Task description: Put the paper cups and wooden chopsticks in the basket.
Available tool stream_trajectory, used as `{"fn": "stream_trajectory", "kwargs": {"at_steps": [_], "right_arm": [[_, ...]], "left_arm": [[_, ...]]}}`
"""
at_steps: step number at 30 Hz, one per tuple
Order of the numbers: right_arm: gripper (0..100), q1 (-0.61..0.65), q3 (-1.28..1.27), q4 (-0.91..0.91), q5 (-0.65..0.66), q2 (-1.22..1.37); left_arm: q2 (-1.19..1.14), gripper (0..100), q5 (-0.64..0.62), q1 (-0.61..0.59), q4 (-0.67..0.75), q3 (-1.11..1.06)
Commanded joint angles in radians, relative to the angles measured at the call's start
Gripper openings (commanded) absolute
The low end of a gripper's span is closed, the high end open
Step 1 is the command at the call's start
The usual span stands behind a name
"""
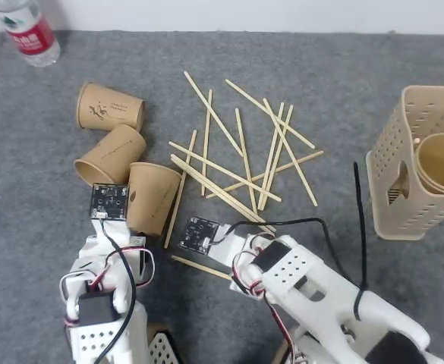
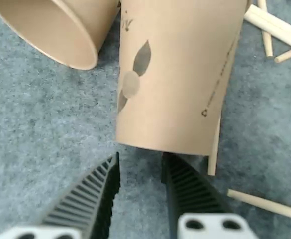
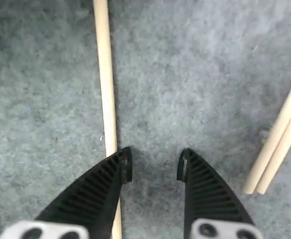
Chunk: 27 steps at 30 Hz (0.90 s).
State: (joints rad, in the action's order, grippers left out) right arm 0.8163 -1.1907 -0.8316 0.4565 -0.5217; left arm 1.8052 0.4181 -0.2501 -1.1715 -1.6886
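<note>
Three paper cups lie on their sides on the grey carpet: one (image 1: pixel 109 106) at the back, one (image 1: pixel 109 154) in the middle, and the nearest cup (image 1: pixel 153 197). My left gripper (image 2: pixel 140 167) is open just short of the nearest cup's (image 2: pixel 177 74) base, not touching it; the middle cup's (image 2: pixel 55 30) mouth is beside it. Several wooden chopsticks (image 1: pixel 240 163) lie scattered and crossed mid-table. My right gripper (image 3: pixel 154 167) is open over bare carpet, one finger right beside a single chopstick (image 3: pixel 105 89). A pair of chopsticks (image 3: pixel 279 139) lies off to its other side.
The beige perforated basket (image 1: pixel 392 163) stands at the right edge with a paper cup (image 1: pixel 443 161) inside. A water bottle (image 1: pixel 28 30) stands at the back left. A black cable (image 1: pixel 358 220) runs from the right arm (image 1: pixel 313 284) toward the basket.
</note>
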Motion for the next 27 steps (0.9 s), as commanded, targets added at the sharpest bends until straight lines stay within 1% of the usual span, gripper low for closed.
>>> {"fn": "stream_trajectory", "kwargs": {"at_steps": [1, 11, 13, 17, 19, 21, 24, 27], "right_arm": [[15.4, 0.012, 0.057, -0.013, -0.002, 0.005], [15.5, 0.007, 0.091, -0.03, -0.002, 0.045], [15.5, -0.008, 0.089, -0.05, -0.009, -0.01], [15.5, -0.001, 0.078, -0.17, -0.026, -0.189], [15.5, 0.015, 0.046, -0.177, -0.049, -0.268], [15.4, 0.038, 0.009, -0.157, -0.041, -0.308], [15.7, 0.065, -0.008, -0.134, -0.04, -0.28], [15.7, 0.067, 0.008, -0.114, -0.04, -0.176]], "left_arm": [[0.014, 13, 0.006, -0.003, 0.015, 0.005], [0.014, 13, 0.006, -0.003, 0.017, 0.007], [0.014, 13, 0.006, 0.009, 0.015, 0.007], [0.011, 13, 0.006, 0.046, 0.014, 0.007], [0.011, 13, 0.006, 0.046, 0.014, 0.007], [0.011, 13, 0.006, 0.046, 0.014, 0.007], [0.011, 13, 0.006, 0.046, 0.014, 0.007], [0.011, 13, 0.006, 0.044, 0.014, 0.007]]}}
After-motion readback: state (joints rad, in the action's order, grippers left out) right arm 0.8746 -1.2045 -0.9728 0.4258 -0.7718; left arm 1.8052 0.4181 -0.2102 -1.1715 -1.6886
